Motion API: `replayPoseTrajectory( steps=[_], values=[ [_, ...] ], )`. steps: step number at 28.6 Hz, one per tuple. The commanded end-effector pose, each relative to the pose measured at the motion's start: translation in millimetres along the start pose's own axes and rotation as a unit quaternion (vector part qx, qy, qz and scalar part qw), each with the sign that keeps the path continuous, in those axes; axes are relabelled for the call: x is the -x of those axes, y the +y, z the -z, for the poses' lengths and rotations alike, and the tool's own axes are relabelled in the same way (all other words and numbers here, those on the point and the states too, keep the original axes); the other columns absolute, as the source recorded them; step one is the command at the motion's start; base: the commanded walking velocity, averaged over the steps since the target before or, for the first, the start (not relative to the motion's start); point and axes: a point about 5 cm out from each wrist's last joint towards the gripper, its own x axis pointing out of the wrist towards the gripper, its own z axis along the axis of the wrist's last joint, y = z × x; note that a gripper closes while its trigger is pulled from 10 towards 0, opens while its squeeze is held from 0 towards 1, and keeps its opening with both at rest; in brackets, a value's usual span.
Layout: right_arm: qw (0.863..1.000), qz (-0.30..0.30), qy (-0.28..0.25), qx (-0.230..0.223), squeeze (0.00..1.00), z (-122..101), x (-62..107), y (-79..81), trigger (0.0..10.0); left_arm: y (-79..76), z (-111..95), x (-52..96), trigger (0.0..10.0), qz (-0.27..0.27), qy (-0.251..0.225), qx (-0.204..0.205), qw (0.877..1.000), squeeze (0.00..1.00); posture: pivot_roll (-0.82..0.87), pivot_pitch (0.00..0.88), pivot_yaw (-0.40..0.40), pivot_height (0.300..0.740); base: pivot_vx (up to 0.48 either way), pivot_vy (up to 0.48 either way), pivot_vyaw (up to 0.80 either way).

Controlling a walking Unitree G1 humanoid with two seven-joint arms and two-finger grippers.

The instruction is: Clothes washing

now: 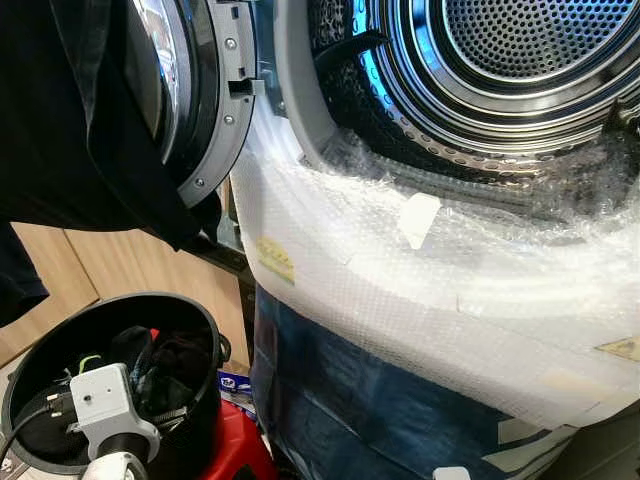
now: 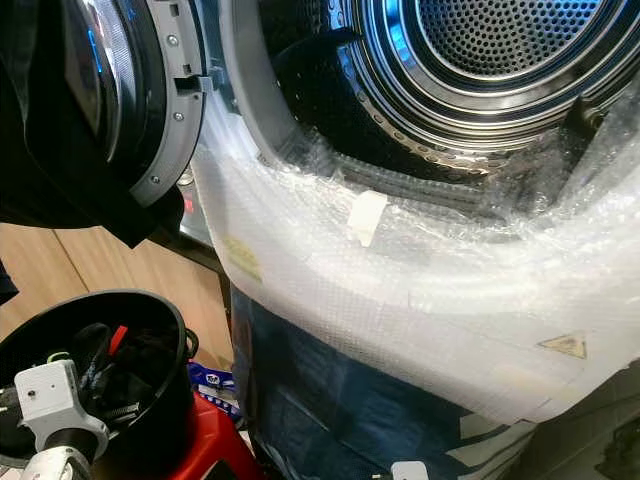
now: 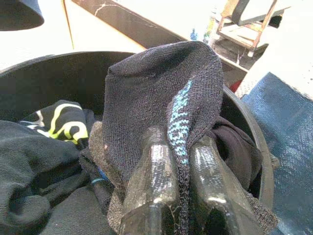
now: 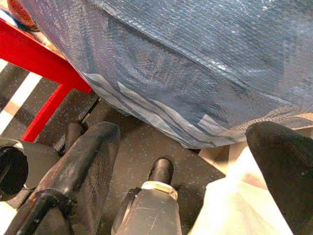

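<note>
I've got my left gripper [image 3: 182, 183] clamped on a dark sock [image 3: 161, 103] with a blue stripe, low in the black bucket [image 1: 195, 310] at near left, while my right gripper [image 4: 181, 161] hangs spread and empty by the floor. Lifting toward the open drum [image 1: 500, 70] at far right, I judge the sock could snag on neighbouring clothes or the bubble wrap [image 1: 400, 270] over the washer's lip. I can read no writing; only a yellow warning sticker [image 2: 565, 346].

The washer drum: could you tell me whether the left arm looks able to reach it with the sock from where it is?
Probably yes. The left tool is shut on the dark sock in the black bucket, the door is swung open, and a grey rim edges the washer drum.
</note>
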Motion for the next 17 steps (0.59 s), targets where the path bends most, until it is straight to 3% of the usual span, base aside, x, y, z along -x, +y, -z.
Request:
replayPoseTrajectory(
  steps=[1,8,9,11,12,15,17],
  values=[
    [1.0,-0.003,-0.001,0.002,0.0,-1,-0.5,2.2,10.0,2.6,-2,0.2,0.0,-0.008,-0.005,-0.003,1.0,0.0,0.16,0.0,-0.007,0.74,0.0,0.0,0.0],
    [1.0,-0.011,-0.007,0.007,0.0,-6,-1.6,5.2,10.0,0.6,-13,-7.2,0.0,-0.006,-0.033,-0.005,0.999,0.0,0.16,0.0,-0.01,0.74,0.0,0.0,0.0],
    [1.0,-0.011,-0.007,0.007,0.0,-7,-1.6,5.2,10.0,-17.1,-32,-14.0,0.0,0.066,-0.068,-0.023,0.995,0.0,0.16,0.0,-0.011,0.74,0.0,0.0,0.0],
    [1.0,-0.011,-0.007,0.008,0.0,-7,-1.6,5.2,10.0,-24.5,-38,-14.8,0.0,0.096,-0.079,-0.029,0.992,0.0,0.16,0.0,-0.011,0.74,0.0,0.0,0.0],
    [1.0,-0.012,-0.006,0.01,0.0,-6,-1.6,5.1,10.0,-39.6,-51,-15.2,0.0,0.161,-0.097,-0.045,0.981,0.0,0.17,0.0,-0.016,0.74,0.0,0.0,0.0],
    [1.0,-0.017,-0.005,0.017,0.0,-7,-1.7,5.5,10.0,-50.4,-61,-18.4,0.0,0.194,-0.098,-0.019,0.976,0.0,0.17,0.0,-0.014,0.74,0.0,0.0,0.0],
    [1.0,-0.017,-0.01,0.015,0.0,-10,-2.2,5.4,10.0,-67.4,-64,-15.6,0.0,0.263,-0.079,-0.029,0.961,0.0,0.15,0.0,-0.008,0.74,0.0,0.0,0.0]
  ],
)
